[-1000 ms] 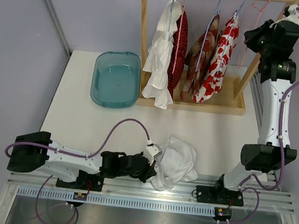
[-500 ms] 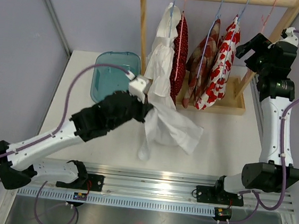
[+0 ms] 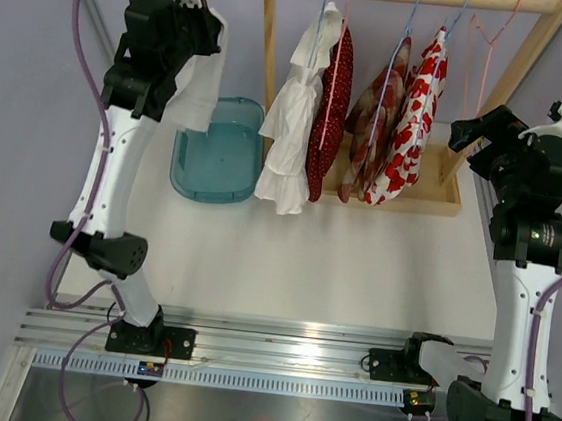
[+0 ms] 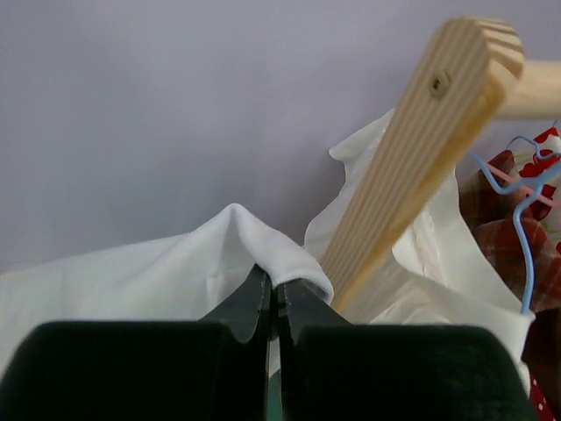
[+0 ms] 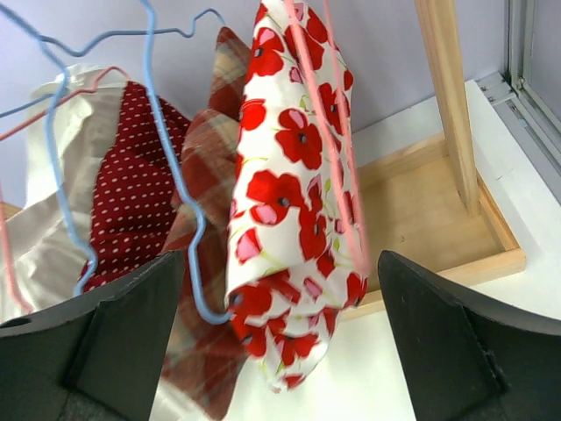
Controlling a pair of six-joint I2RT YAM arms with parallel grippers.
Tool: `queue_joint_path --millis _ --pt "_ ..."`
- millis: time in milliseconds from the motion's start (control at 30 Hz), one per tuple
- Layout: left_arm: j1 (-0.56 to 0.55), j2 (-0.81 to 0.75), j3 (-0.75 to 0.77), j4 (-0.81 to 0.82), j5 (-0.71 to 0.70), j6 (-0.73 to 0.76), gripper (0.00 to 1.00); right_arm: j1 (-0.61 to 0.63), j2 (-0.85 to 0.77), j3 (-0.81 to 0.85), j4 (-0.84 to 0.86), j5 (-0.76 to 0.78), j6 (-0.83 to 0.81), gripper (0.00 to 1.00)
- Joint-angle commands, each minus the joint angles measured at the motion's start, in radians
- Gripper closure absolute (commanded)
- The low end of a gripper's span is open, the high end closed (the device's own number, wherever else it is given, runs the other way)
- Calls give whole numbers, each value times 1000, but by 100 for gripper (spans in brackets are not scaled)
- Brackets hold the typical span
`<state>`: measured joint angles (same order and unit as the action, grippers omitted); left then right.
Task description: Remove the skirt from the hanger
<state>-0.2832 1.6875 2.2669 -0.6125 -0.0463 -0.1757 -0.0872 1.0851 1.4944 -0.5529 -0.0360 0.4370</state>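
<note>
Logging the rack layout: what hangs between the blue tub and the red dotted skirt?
A hanging white garment, shown in the top view.

From above, I can make out my left gripper [image 4: 273, 294] holding the white skirt [image 3: 198, 86]. Its wrist camera cuts the skirt off at the left edge. I lose the pink hanger [image 5: 344, 180] past the right wrist view's top.
</note>
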Motion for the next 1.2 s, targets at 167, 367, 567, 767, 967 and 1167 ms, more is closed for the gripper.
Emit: queue_joint_path --millis 167,367,567,767,967,1167 --pt "64 71 -292 181 290 -128 100 -3 -151 -72 -35 -18 22 1" --pt "70 -81 -716 391 138 -186 100 -3 -178 -43 -108 7 -20 1" --pt "75 -153 -873 416 80 -174 100 -3 -217 -48 -114 2 -23 1" --pt "76 -94 -843 330 51 -140 93 -3 -211 -19 -84 -76 -4 0" --pt "88 -78 -802 131 -33 -169 1 -2 -153 96 47 -303 -3 1" --pt "76 -325 -1057 123 -21 -211 1 -2 24 202 168 -370 84 1"
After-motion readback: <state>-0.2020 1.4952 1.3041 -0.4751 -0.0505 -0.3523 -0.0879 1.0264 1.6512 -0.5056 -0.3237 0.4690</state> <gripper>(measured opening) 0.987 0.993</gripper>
